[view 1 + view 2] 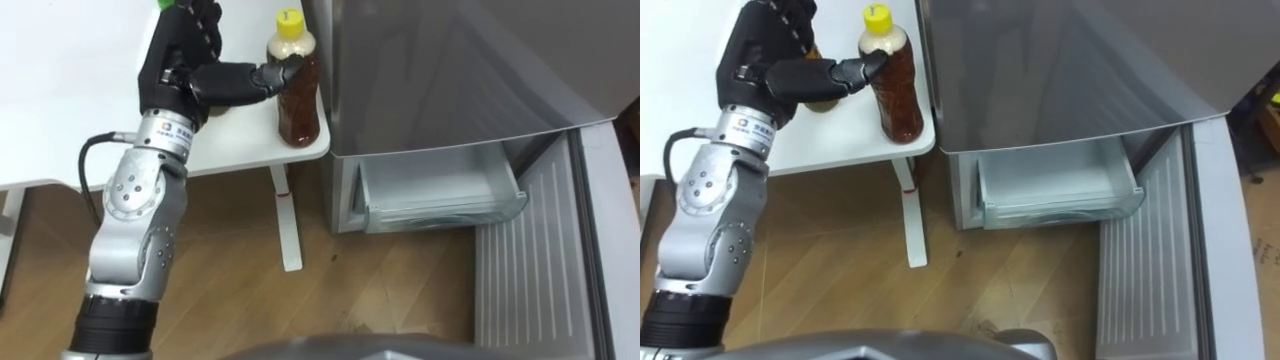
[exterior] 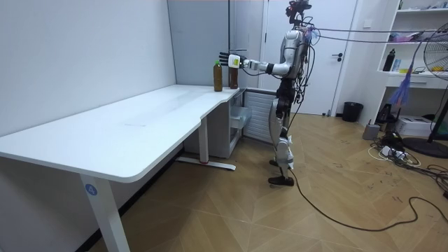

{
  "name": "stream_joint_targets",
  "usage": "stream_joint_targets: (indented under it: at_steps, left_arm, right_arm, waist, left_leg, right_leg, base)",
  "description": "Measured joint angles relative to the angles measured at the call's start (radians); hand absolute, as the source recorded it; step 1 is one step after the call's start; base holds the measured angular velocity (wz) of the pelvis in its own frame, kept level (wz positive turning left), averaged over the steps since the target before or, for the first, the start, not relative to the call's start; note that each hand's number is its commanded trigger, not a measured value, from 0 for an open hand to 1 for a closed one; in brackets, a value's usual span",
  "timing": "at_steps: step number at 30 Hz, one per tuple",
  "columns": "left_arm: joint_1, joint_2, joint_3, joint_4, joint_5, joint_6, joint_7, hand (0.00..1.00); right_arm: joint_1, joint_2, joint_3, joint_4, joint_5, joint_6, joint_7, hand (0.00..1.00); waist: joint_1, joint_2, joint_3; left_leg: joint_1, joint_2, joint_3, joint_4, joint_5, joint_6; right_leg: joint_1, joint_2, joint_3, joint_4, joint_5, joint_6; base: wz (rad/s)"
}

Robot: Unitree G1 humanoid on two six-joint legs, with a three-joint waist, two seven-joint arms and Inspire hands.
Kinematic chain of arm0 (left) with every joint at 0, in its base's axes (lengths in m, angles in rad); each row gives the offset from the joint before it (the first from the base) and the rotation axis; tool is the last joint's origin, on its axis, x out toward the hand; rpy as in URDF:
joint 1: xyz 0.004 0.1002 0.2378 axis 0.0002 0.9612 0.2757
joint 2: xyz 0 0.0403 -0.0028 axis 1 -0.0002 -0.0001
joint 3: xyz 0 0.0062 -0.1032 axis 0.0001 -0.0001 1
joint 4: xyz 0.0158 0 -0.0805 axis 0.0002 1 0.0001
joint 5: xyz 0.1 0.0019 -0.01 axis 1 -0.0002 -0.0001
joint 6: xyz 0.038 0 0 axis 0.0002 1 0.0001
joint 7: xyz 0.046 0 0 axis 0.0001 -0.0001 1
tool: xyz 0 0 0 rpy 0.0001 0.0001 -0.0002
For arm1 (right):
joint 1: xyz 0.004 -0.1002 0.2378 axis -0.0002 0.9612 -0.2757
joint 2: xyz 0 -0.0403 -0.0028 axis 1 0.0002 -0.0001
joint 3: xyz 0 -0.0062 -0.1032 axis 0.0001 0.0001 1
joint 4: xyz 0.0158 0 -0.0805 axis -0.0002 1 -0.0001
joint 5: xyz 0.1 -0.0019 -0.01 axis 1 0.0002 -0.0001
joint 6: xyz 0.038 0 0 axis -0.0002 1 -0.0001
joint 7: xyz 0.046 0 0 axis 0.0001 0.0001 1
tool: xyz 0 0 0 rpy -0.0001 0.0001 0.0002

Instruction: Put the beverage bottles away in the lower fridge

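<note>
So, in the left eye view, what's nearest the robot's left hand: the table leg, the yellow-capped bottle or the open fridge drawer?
1. Yellow-capped bottle, at the left hand's thumb tip.
2. Table leg, below the bottle.
3. Fridge drawer, lower right.

White desk (image 2: pixel 140 133) on wooden floor (image 2: pixel 280 217)

The left hand (image 1: pixel 185 60) hides most of a second bottle (image 1: pixel 163 4), whose green cap the top edge cuts.
</note>
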Motion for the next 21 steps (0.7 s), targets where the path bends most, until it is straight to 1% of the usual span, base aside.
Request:
stream_joint_targets:
  at_steps: [3,7,10,14,15,18,21]
  left_arm:
    - [0.0,0.001,-0.013,0.029,0.004,0.005,0.017,0.0]
    - [0.0,0.002,-0.015,0.034,0.005,0.01,0.029,0.0]
    - [0.0,0.007,-0.018,0.041,0.005,0.011,0.029,0.0]
    - [0.0,0.013,-0.032,0.064,0.015,0.021,0.026,0.0]
    - [0.0,0.015,-0.04,0.066,0.015,0.029,0.024,0.0]
    - [-0.002,0.015,-0.048,0.066,0.017,0.035,0.007,0.0]
    - [-0.009,0.014,-0.057,0.066,0.016,0.037,0.005,0.0]
  right_arm:
    - [-0.001,0.0,0.0,-0.003,0.0,0.0,0.019,0.0]
    - [-0.002,0.0,0.0,-0.005,0.002,0.0,0.028,0.0]
    - [-0.005,0.0,0.0,-0.003,0.0,0.0,0.035,0.0]
    - [-0.012,0.0,0.0,-0.002,0.0,0.002,0.039,0.0]
    - [-0.012,0.0,0.0,-0.002,0.0,0.007,0.044,0.0]
    - [-0.01,0.0,0.001,-0.002,0.0,0.021,0.045,0.0]
    - [-0.006,0.0,0.002,-0.002,0.0,0.023,0.045,0.0]
  waist:
    - [-0.003,0.002,0.0003]
    - [-0.009,0.002,0.0018]
    - [-0.022,0.002,0.0028]
    - [-0.043,0.003,0.0051]
    - [-0.047,0.003,0.0054]
    - [-0.051,0.004,0.0056]
    - [-0.053,0.004,0.0063]
  left_leg:
    - [-0.001,0.0,0.0,0.0,0.0,0.0]
    - [-0.001,0.0,-0.001,0.0,0.0,0.0]
    - [-0.001,0.0,0.001,0.0,0.0,0.0]
    - [-0.001,0.0,0.001,0.0,0.0,0.0]
    - [-0.001,0.0,0.001,0.0,0.0,0.0]
    - [0.0,0.0,0.002,0.0,0.0,0.0]
    - [0.0,0.0,0.002,0.0,0.0,0.0]
  right_leg:
    - [-0.001,0.0,0.001,0.0,0.0,0.0]
    - [-0.001,0.0,0.0,0.0,0.0,0.0]
    - [-0.001,-0.001,0.001,0.0,0.0,0.0]
    - [-0.001,0.0,0.007,0.0,0.0,0.0]
    - [-0.002,0.0,0.008,0.0,0.0,0.0]
    - [-0.003,0.001,0.011,0.0,0.0,0.0]
    - [-0.003,0.001,0.01,0.0,0.0,0.0]
  base:
    - [0.0]
    - [0.0]
    - [0.0]
    - [0.0]
    - [0.0]
    - [-0.02]
    - [0.0]
